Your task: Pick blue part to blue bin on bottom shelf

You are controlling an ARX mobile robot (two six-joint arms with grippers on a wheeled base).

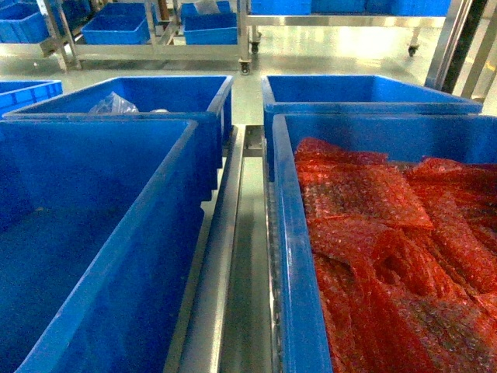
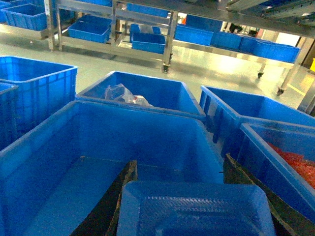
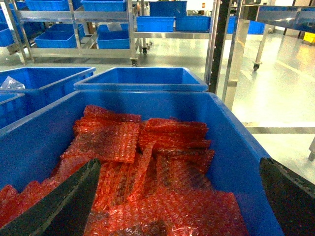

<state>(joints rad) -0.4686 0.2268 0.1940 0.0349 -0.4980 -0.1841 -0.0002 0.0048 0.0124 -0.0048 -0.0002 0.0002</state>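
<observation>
Glossy pale floor [image 1: 326,54] beyond blue bins [image 1: 101,233], steel racks [image 3: 74,19] behind.

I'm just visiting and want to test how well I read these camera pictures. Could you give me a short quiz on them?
1. True or false: the near right bin is filled with red bubble wrap.
2. Which gripper has the blue part between its fingers?
A. the left gripper
B. the right gripper
3. Fill in: in the head view, the clear plastic bag lies in the far ____ bin.
Key: 1 true; 2 A; 3 left.
</observation>
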